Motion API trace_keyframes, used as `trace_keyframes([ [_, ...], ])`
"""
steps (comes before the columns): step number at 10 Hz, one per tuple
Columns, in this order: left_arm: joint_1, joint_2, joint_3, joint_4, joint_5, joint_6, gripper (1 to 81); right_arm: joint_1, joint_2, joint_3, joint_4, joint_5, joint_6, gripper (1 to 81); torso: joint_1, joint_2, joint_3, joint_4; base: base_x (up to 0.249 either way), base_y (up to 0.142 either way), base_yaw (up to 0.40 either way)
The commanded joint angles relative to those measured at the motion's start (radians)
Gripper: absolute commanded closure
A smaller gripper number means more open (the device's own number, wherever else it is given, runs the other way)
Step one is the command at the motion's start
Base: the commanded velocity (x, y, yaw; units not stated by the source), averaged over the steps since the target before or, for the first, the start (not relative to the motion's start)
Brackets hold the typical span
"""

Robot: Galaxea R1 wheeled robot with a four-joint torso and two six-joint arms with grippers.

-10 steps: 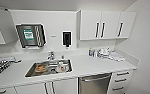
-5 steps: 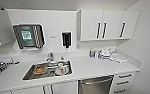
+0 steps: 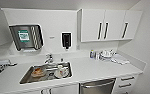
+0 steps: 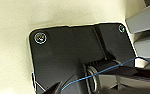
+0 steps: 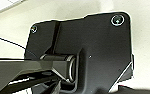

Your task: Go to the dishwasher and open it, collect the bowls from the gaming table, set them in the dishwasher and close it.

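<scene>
Dishwasher [image 3: 98, 86] shut, under counter [image 3: 96, 68] right of sink [image 3: 47, 73] | claw state: cannot tell

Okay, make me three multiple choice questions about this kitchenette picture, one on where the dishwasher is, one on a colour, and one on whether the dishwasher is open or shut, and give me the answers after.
1. Where is the dishwasher?
A. Under the counter, right of the sink
B. Left of the sink
C. Up on the wall

2. What colour are the handles on the upper cabinets?
A. Yellow
B. Dark
C. Red

3. What state is the dishwasher in?
A. Door folded down
B. Door shut
C. Rack pulled out

Answers:
1 A: its steel front sits below the counter, to the right of the sink.
2 B: dark vertical bars stand on the white doors.
3 B: the steel front stands flush under the counter with its bar handle at the top, and no rack shows.
</scene>
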Motion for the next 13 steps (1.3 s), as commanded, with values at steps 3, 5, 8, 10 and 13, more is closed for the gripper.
trace_keyframes([
  [3,-0.055,-0.010,0.006,0.004,0.055,0.005,1.0,0.042,-0.018,0.004,-0.010,-0.048,-0.001,1.0,0.000,0.000,0.000,0.000,0.112,0.000,0.000],
  [5,-0.054,-0.010,0.006,0.004,0.055,0.005,1.0,0.042,-0.018,0.002,-0.010,-0.048,-0.001,1.0,0.000,0.000,0.000,0.000,0.112,-0.040,0.000],
  [8,-0.054,-0.009,0.006,0.004,0.055,0.005,1.0,0.040,-0.018,0.001,-0.010,-0.047,-0.001,1.0,0.000,0.000,0.000,0.000,0.134,-0.084,0.000],
  [10,-0.055,-0.009,0.006,0.006,0.055,0.005,1.0,0.042,-0.018,0.001,-0.010,-0.048,-0.001,1.0,0.000,0.000,0.000,0.000,0.137,-0.085,0.000],
  [13,-0.054,-0.010,0.006,0.003,0.055,0.005,1.0,0.042,-0.018,0.001,-0.010,-0.047,-0.001,1.0,0.000,0.000,0.000,0.000,0.137,-0.085,0.000],
])
